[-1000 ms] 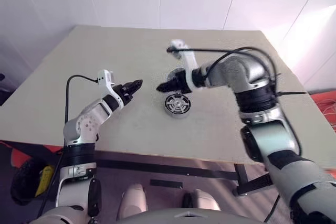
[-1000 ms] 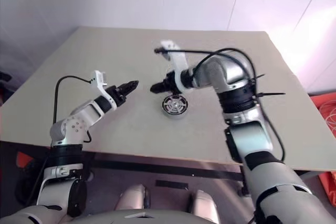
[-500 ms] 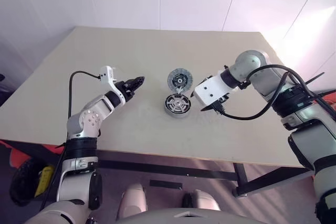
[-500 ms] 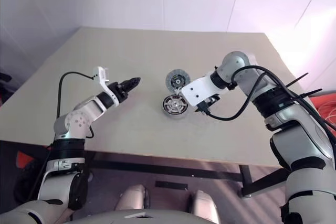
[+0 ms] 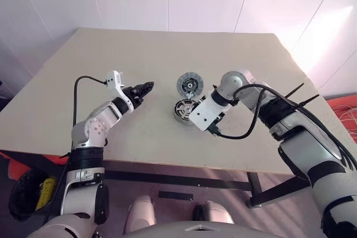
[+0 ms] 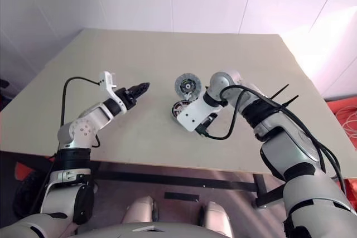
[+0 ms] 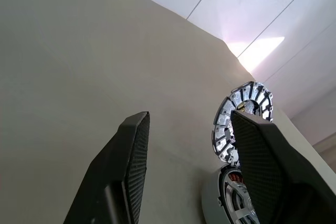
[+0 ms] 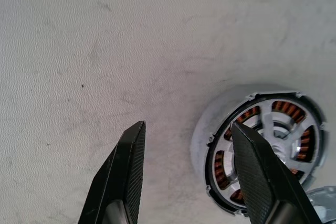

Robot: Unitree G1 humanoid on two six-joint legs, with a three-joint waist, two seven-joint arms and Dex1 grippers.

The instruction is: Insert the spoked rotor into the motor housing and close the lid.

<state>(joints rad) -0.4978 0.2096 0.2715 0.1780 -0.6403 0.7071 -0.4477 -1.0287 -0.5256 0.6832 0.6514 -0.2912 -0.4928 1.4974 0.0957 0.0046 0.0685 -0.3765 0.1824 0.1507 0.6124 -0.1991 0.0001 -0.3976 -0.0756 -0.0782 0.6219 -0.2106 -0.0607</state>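
Note:
The motor housing (image 5: 182, 109), a shallow grey round part with copper windings, lies at the table's middle. The spoked rotor (image 5: 189, 84), a silvery segmented disc, stands tilted on its edge just behind it. My right gripper (image 8: 188, 127) hangs open above the table beside the housing (image 8: 273, 129), one finger overlapping its rim, nothing held. Its white wrist block (image 5: 203, 116) covers the housing's right side in the eye views. My left gripper (image 5: 146, 87) is open and empty, level, left of both parts and aimed at the rotor (image 7: 245, 100). The lid is out of view.
The beige table (image 5: 139, 48) stretches wide to the left and behind the parts. A black cable (image 5: 240, 132) loops off my right wrist near the front edge. White walls rise behind the table, and orange floor shows at the far right.
My right hand left the spot over the rotor, swung out to the right, then came back low against the housing's right side. The rotor now stands uncovered. The left gripper kept still.

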